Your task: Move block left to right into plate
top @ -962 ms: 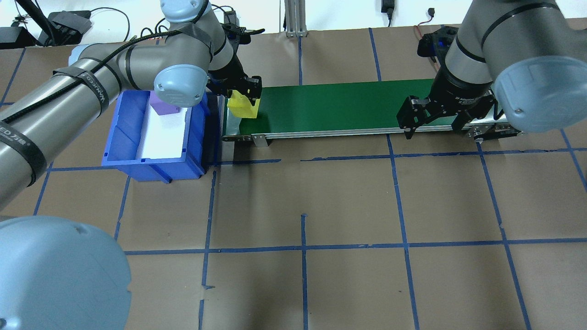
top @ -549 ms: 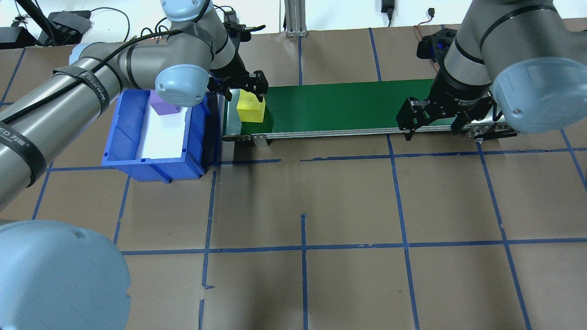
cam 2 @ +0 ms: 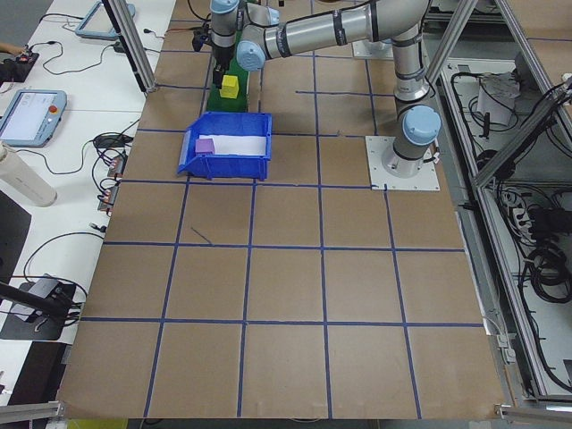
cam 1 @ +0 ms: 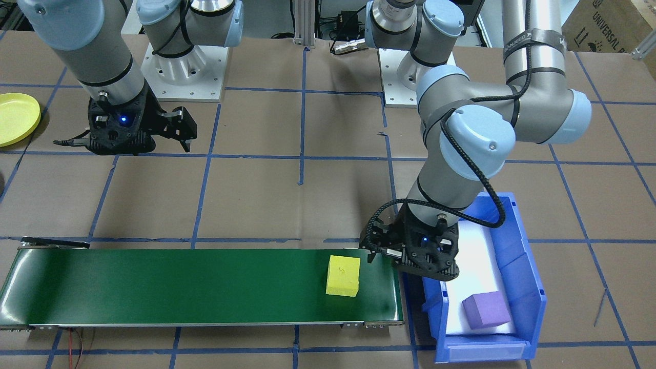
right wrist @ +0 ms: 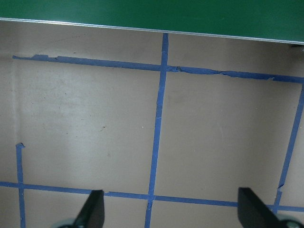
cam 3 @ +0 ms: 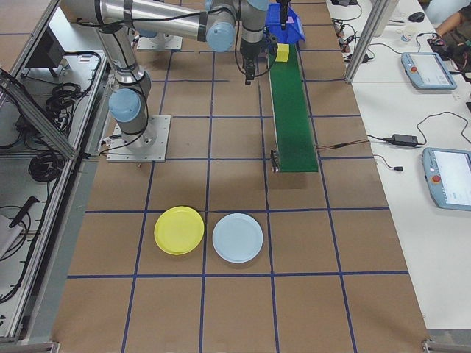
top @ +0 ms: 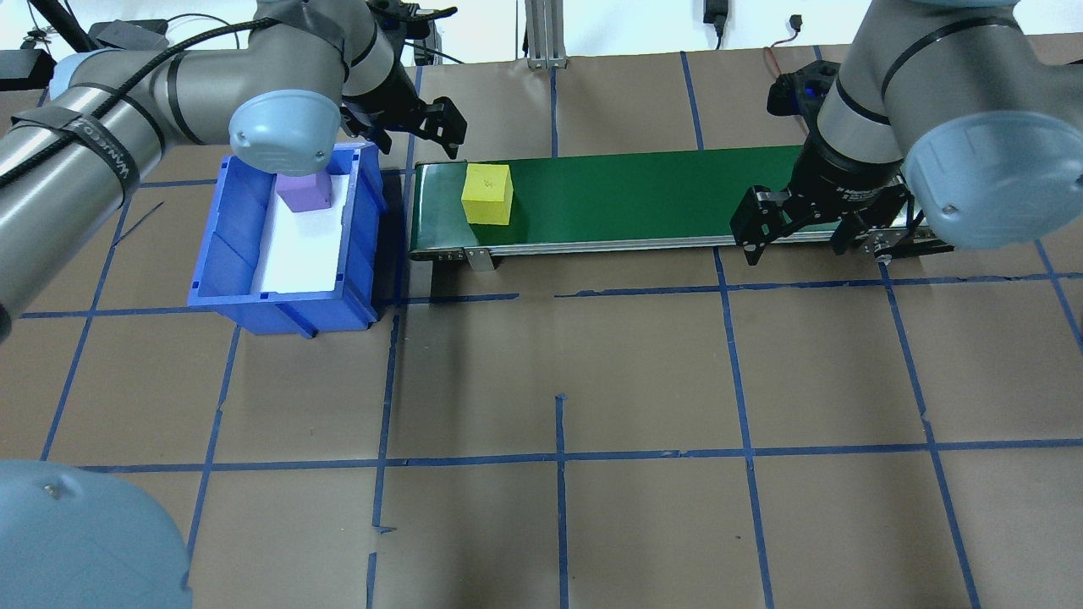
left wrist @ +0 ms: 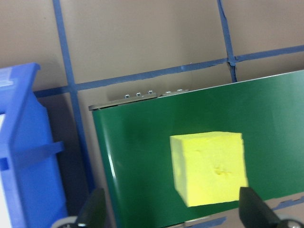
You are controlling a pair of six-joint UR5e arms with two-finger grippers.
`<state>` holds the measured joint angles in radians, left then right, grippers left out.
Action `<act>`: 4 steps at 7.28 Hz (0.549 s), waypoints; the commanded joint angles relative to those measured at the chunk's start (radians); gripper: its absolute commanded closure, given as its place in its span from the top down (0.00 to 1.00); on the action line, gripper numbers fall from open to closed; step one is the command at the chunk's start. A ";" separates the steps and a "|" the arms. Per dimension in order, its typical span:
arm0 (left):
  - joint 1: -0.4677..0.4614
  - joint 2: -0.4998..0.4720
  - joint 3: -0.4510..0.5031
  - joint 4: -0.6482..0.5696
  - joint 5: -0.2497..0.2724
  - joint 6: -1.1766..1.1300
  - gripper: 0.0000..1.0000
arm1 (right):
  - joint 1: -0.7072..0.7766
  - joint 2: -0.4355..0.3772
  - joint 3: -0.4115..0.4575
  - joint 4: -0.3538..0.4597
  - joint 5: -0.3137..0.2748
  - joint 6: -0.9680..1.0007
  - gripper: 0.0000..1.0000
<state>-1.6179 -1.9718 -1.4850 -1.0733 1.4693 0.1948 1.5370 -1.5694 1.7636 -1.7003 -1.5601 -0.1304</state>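
A yellow foam block [top: 487, 194] lies free on the left end of the green conveyor belt [top: 634, 190]; it also shows as the block [cam 1: 343, 275] and the block [left wrist: 209, 167]. My left gripper [top: 412, 131] hangs open and empty, above and behind the belt's left end, apart from the block. My right gripper [top: 797, 233] is open with nothing in it, over the table in front of the belt. The yellow plate [cam 1: 15, 119] lies on the table far out on my right side, also seen as the plate [cam 3: 179, 229].
A blue bin [top: 228, 245] with a white liner stands left of the belt and holds a purple block [top: 305, 193]. A light blue plate [cam 3: 237, 237] lies beside the yellow one. Brown paper with blue tape lines covers the table.
My left gripper opened, let go of the yellow block on the belt, then rose and drew back to the left. The block has shifted a little to the right.
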 commanded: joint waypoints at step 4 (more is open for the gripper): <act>0.219 0.007 -0.058 0.007 0.159 0.785 1.00 | 0.000 0.000 0.008 -0.002 0.000 -0.001 1.00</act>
<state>-1.4287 -1.9640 -1.5161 -1.0696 1.5476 0.8474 1.5370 -1.5692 1.7705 -1.7035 -1.5601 -0.1314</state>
